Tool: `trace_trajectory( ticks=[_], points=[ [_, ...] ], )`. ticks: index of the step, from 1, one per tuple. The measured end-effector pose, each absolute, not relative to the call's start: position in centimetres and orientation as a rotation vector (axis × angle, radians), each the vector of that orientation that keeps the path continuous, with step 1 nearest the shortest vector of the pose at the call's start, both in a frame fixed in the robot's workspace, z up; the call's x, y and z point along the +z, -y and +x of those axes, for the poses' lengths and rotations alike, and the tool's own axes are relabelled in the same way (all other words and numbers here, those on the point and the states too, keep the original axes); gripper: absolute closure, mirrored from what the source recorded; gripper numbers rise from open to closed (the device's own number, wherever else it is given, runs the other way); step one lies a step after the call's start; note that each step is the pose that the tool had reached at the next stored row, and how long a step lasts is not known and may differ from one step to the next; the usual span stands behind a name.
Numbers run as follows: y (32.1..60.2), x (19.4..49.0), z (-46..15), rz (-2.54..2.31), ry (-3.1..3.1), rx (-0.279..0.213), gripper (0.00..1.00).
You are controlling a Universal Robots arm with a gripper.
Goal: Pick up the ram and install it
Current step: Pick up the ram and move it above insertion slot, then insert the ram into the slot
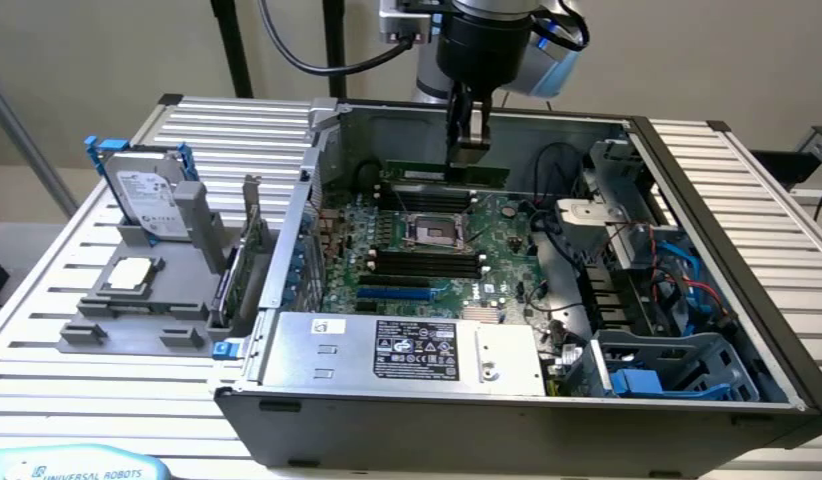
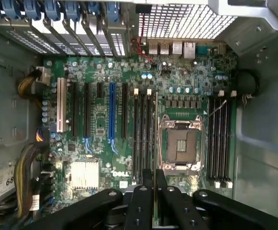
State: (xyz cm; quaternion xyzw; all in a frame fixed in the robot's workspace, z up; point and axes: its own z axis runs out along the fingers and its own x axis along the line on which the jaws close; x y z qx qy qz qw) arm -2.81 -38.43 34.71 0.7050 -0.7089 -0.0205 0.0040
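The ram [image 1: 445, 172] is a long thin green stick, held level above the back part of the motherboard [image 1: 505, 260] inside the open computer case [image 1: 518, 420]. My gripper [image 1: 467, 148] comes straight down from above and is shut on the stick's top edge. In the wrist view the black fingers [image 2: 141, 206] stand close together, and the ram [image 2: 156, 134] shows edge-on as a thin line running out from between them. It hangs over the black memory slots [image 2: 143, 139], beside the empty processor socket [image 2: 181, 143]. A second bank of slots [image 2: 220, 139] lies on the socket's other side.
On the exterior view's left, a grey holder [image 1: 118, 330] carries a hard drive [image 1: 151, 200], a square silver processor [image 1: 131, 275] and an upright expansion card [image 1: 244, 260]. The power supply [image 1: 411, 350], a drive cage [image 1: 678, 370] and loose cables [image 1: 611, 250] crowd the case.
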Motion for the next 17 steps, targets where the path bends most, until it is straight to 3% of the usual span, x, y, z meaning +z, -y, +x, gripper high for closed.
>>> trace_trajectory(
  ticks=[17],
  points=[
    [38.43, 34.67, -2.78, 2.209, 2.222, -0.064, 0.86]
  ],
)
